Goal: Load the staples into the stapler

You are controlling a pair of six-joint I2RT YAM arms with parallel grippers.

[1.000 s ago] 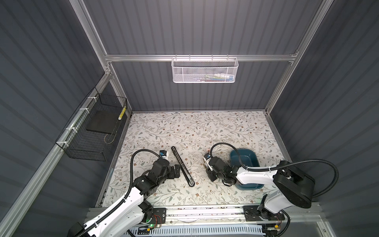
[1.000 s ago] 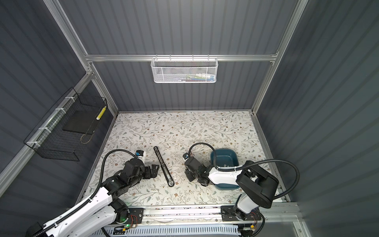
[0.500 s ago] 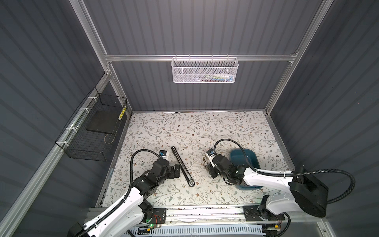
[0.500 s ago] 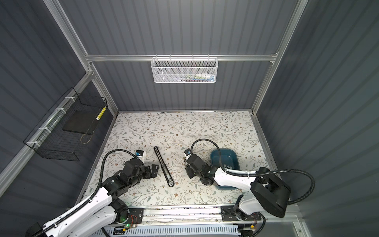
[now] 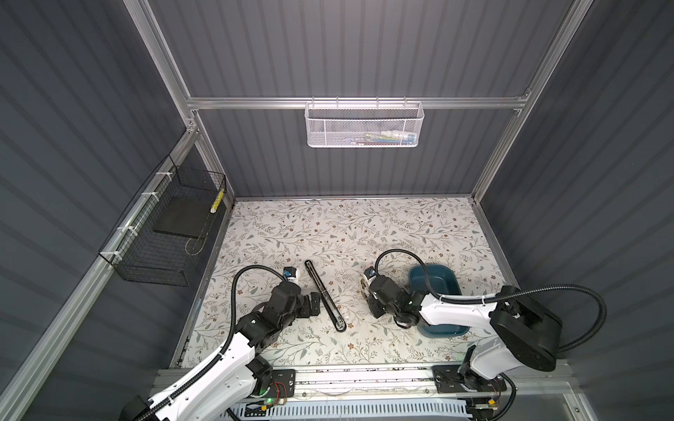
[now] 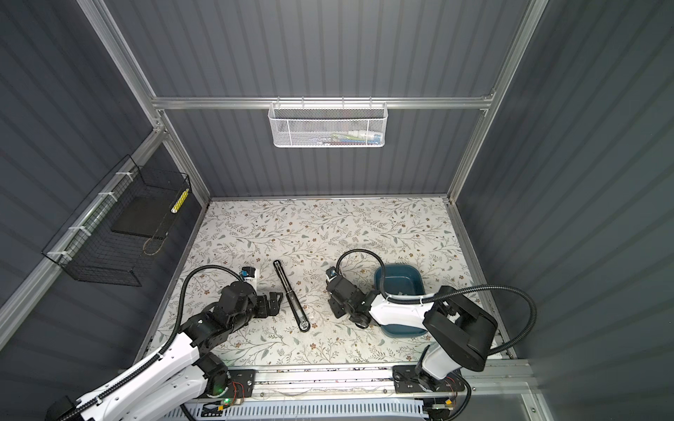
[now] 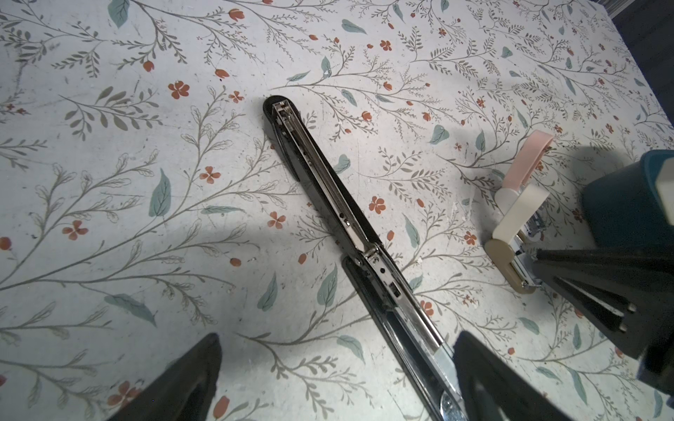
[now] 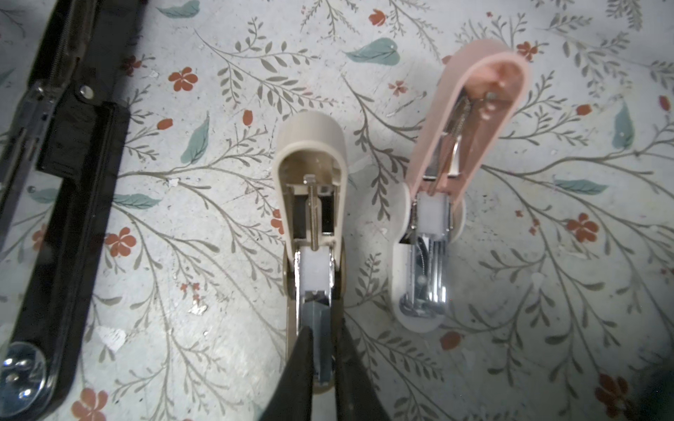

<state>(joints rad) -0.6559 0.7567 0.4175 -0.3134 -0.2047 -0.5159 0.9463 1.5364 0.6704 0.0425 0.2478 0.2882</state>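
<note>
One end of the beige stapler (image 8: 310, 138) is covered by the right gripper (image 8: 324, 328), but a silvery strip can be made out between its fingertips (image 8: 302, 364). Contents of the white basket (image 5: 328, 127): too small to be told, tbh.

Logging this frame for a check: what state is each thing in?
Black stapler: opened flat.
Beige stapler: hinged open.
Pink stapler: hinged open.
Tub: upright.
Left gripper: open, empty.
Right gripper: closed on a silvery strip, likely staples, in the beige stapler's tray.
</note>
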